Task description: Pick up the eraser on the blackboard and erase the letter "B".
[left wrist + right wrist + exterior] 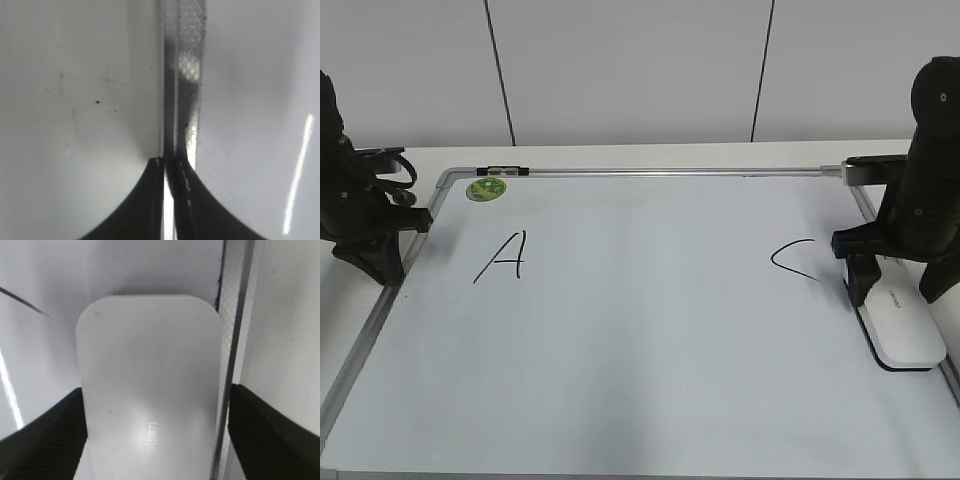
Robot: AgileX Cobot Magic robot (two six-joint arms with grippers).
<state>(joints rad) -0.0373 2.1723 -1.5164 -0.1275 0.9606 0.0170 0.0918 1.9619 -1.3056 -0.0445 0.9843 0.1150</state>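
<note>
The blackboard (640,360) is a white board with a grey frame, lying flat. A black "A" (500,256) is at its left and a black "C" (796,260) at its right. No letter "B" shows; the board between them is bare. The white eraser (900,325) lies at the board's right edge. My right gripper (865,272) is over its far end. In the right wrist view the eraser (150,365) lies between the open jaws (155,395), the right jaw beyond the frame strip (235,315). My left gripper (385,250) is shut and empty.
A small round green magnet (486,188) sits at the board's far left corner. In the left wrist view the shut jaws (170,162) rest on the board's left frame strip (184,75). A white table surrounds the board, with a wall behind it.
</note>
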